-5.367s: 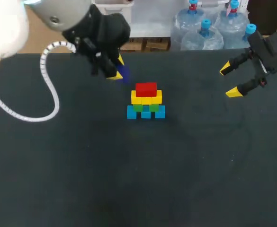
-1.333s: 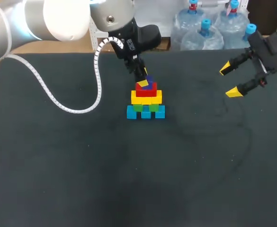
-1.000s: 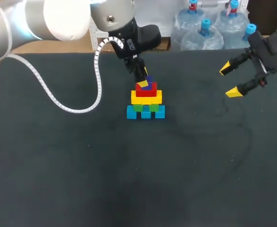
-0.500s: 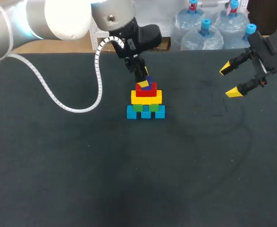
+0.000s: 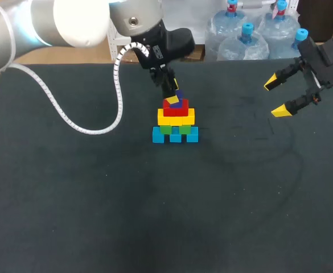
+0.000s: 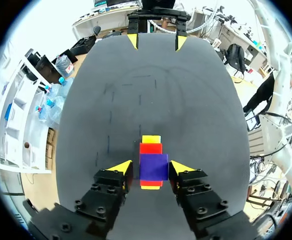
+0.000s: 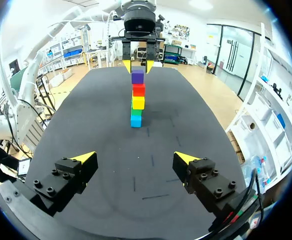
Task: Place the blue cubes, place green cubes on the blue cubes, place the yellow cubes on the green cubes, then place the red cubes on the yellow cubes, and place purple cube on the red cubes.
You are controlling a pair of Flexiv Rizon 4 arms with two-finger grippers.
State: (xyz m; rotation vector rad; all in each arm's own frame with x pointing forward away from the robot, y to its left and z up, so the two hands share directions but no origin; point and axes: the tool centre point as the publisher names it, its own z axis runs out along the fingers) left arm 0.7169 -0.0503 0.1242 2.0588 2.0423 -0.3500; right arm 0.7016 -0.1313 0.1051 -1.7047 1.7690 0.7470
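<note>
A stack stands mid-table: blue cubes (image 5: 175, 136) at the bottom, then green cubes (image 5: 166, 129), yellow cubes (image 5: 176, 117) and red cubes (image 5: 176, 106). The purple cube (image 5: 179, 99) rests on the red cubes. My left gripper (image 5: 175, 96) hangs straight over the stack, open, its fingers flanking the purple cube (image 6: 153, 166) with a thin gap on each side. My right gripper (image 5: 275, 98) stands wide open and empty at the far right, facing the stack (image 7: 138, 102) from a distance.
The dark table (image 5: 98, 199) holds only the stack. The left arm's white cable (image 5: 64, 116) loops low over the table's left part.
The left arm brought the purple cube from left of the stack onto the red cubes. In the last second its fingers spread slightly off the cube. The right arm kept still.
</note>
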